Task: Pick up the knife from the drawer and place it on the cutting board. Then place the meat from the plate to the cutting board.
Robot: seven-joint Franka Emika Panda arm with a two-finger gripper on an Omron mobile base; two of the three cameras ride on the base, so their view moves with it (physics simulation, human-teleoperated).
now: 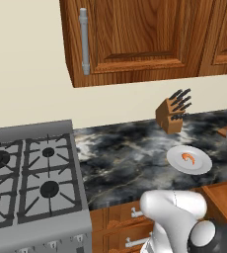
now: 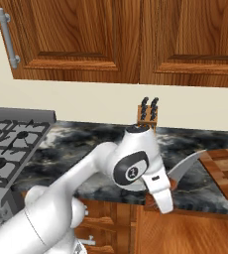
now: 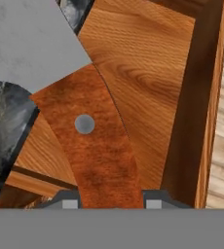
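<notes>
The tool (image 3: 112, 204) pinches the knife (image 3: 97, 146) by its stiff wooden handle, probably light but blade-heavy, over the drawer (image 3: 153, 73).

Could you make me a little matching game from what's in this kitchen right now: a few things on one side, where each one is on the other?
Things:
1. knife
2. meat
3. knife block
4. cutting board

Places:
A. on the white plate
B. against the back wall
C. held in the robot's hand
D. at the counter's right end, bare

Pairs: 1-C, 2-A, 3-B, 4-D
</notes>
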